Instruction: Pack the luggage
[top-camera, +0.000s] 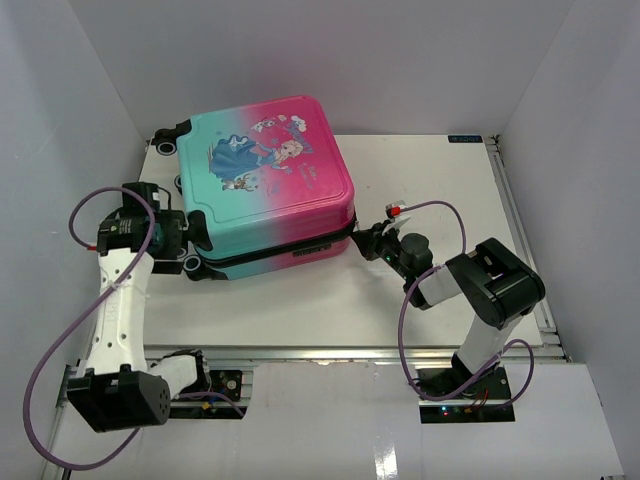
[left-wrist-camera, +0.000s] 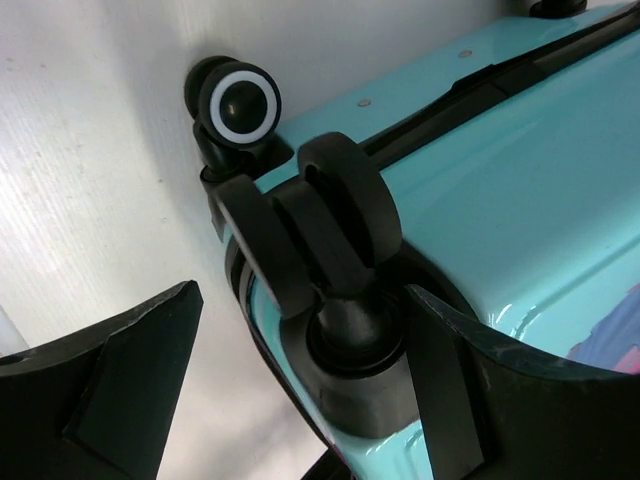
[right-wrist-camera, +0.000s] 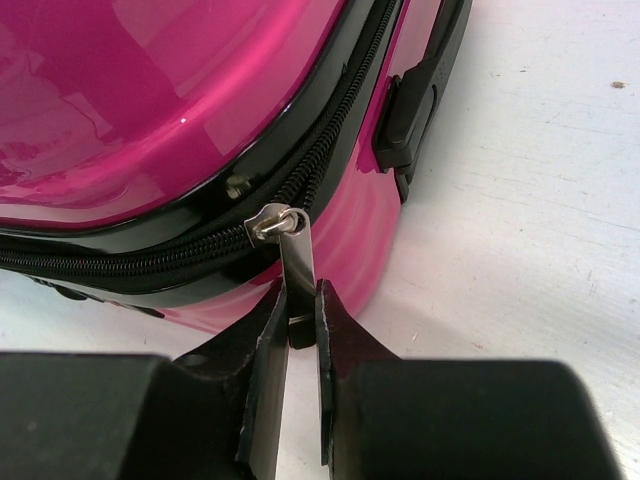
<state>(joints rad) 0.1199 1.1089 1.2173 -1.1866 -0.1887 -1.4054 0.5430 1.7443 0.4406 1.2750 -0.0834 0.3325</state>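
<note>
The luggage (top-camera: 265, 180), a pink-to-teal hard-shell suitcase with a cartoon princess on top, lies flat and closed on the white table. At its near-left corner my left gripper (top-camera: 186, 236) stands open. In the left wrist view the left gripper (left-wrist-camera: 300, 300) straddles a black caster wheel (left-wrist-camera: 335, 220) without touching it, and another wheel (left-wrist-camera: 240, 105) shows behind. My right gripper (top-camera: 366, 240) is at the pink near-right corner. In the right wrist view the right gripper (right-wrist-camera: 301, 300) is shut on the metal zipper pull (right-wrist-camera: 297, 255), which hangs from the slider (right-wrist-camera: 270, 222) on the black zipper.
The white table (top-camera: 430, 180) is boxed in by white walls at the back and both sides. A metal rail (top-camera: 515, 230) runs along its right edge. A black handle mount (right-wrist-camera: 400, 125) sits on the suitcase side near the zipper.
</note>
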